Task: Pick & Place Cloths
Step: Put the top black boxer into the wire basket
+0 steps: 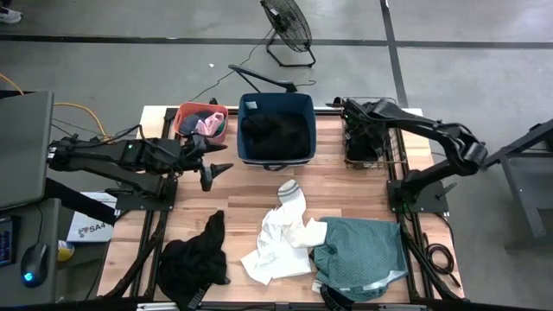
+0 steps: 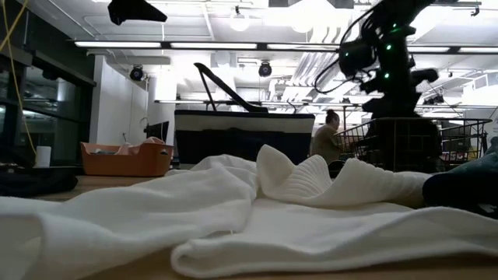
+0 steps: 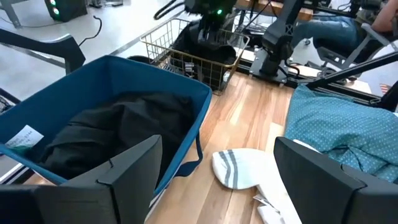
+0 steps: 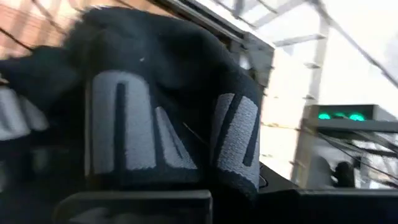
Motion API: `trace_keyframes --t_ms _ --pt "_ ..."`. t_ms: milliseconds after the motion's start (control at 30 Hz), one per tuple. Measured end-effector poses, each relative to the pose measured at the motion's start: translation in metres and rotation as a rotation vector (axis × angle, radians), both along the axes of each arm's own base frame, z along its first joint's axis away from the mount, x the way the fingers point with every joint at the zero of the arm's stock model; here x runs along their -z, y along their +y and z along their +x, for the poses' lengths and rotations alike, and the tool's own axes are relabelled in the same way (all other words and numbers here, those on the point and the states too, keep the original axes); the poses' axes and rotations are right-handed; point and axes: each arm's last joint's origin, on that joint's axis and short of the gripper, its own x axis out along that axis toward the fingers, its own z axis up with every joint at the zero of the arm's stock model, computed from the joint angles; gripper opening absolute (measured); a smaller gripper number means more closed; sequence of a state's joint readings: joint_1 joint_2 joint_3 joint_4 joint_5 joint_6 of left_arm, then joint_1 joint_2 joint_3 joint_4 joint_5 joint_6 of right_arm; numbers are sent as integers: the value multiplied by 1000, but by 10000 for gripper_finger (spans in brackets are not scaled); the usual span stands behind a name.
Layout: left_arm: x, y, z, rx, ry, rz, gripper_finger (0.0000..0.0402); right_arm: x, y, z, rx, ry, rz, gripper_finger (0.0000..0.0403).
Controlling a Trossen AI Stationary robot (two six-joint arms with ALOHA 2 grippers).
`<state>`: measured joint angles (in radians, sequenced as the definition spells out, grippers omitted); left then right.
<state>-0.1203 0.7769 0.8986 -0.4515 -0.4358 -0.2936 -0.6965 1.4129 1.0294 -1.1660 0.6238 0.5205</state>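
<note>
On table front: white cloth | long axis front-to-back, striped cuff rearward

This looks like a robotics lab in a big industrial hall: grey concrete floor at the top of the high view, a floor fan at upper centre, long ceiling lights across the top of the low view.

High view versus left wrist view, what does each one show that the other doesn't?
Only the high view shows the orange basin, the black cloth at the table's near left, and the floor fan. Only the left wrist view shows a seated person in jeans. Both show the navy tub, the wire basket, the white cloth and the teal cloth.
</note>
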Motion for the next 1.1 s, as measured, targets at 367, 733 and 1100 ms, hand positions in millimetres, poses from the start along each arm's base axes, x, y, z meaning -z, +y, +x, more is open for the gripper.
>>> trace_keyframes --t_ms 367,733,1100 --pt "-1 1 -6 -2 1 -3 305 22 -24 2 8 -38 115 8" --pt "-1 1 -6 5 2 -11 305 20 -24 1 -9 -48 128 140" --pt "5 1 -13 -1 55 -49 305 -21 -7 -15 -40 -184 -3 239"
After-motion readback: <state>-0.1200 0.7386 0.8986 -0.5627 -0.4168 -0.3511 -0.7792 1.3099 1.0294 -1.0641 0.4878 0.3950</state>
